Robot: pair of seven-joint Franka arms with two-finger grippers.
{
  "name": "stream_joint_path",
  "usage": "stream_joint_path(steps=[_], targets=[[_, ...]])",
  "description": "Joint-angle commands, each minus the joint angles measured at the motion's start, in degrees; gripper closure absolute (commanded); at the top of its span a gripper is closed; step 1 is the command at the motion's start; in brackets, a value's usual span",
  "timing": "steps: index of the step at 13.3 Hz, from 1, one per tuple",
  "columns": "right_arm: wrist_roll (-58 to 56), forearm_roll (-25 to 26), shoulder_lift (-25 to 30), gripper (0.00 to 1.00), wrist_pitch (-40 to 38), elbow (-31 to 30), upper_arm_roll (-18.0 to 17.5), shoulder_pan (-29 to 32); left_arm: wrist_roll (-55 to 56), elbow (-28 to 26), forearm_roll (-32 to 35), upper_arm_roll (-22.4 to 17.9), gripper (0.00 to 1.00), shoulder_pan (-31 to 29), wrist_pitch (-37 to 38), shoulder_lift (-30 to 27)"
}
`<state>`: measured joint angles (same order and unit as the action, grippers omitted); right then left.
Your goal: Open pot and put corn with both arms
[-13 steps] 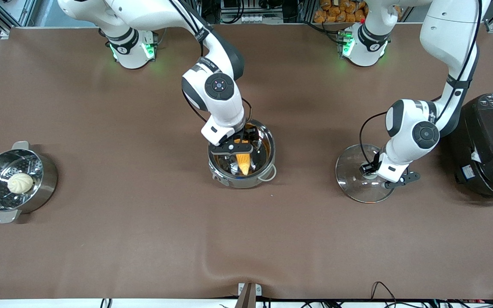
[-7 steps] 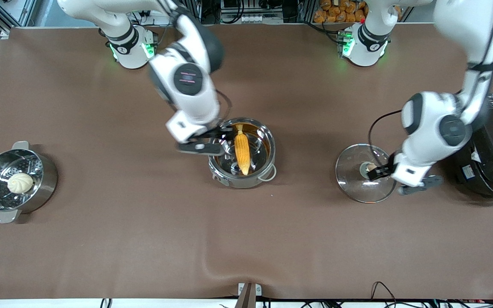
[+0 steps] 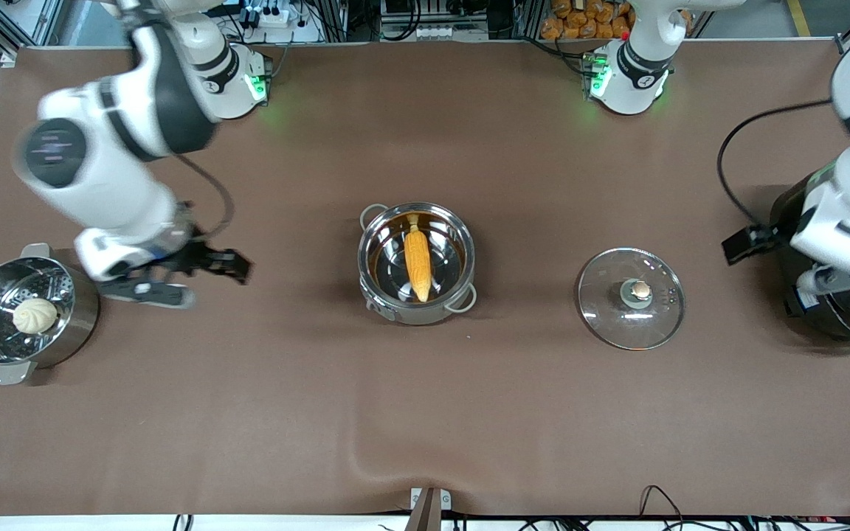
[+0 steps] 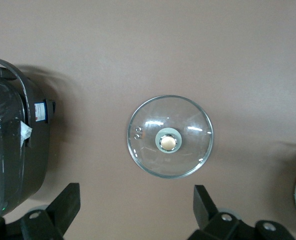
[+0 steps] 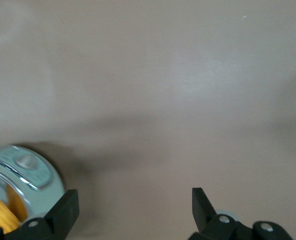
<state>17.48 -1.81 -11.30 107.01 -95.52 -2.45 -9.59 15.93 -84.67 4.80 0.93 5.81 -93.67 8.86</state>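
Looking done: corn (image 3: 417,255) lies in the open pot (image 3: 416,317) at mid frame | lid (image 3: 631,298) flat on the worktop (image 3: 425,413), mid right | left hand (image 4: 133,220) spread, empty, over the cooker (image 3: 849,310) | right hand (image 5: 133,215) spread, empty, mid left | nothing left.

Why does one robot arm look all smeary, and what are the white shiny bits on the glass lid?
Front view: the right arm, with its right pincer, is motion-blurred, while the pot and corn look sharp. Left wrist view: the white streaks on the lid are glare from lights.
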Motion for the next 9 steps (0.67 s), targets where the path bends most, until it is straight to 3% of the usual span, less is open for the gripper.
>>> stream_joint_path(steps=[1,3,9], targets=[[-10.0,-3.6,6.8,0.0,-7.0,-2.3,-1.1,7.5,-1.1,0.0,-1.2,0.2,0.0,-0.4,3.1,-3.0],[-10.8,-3.5,9.9,0.0,-9.2,-2.9,-1.1,11.8,-1.2,0.0,-1.3,0.2,0.0,-1.1,4.5,-5.0],[-10.9,-2.1,15.9,0.0,-13.0,-3.2,-1.0,14.2,-5.5,-0.1,-4.7,0.6,0.0,-5.1,5.0,-7.1]])
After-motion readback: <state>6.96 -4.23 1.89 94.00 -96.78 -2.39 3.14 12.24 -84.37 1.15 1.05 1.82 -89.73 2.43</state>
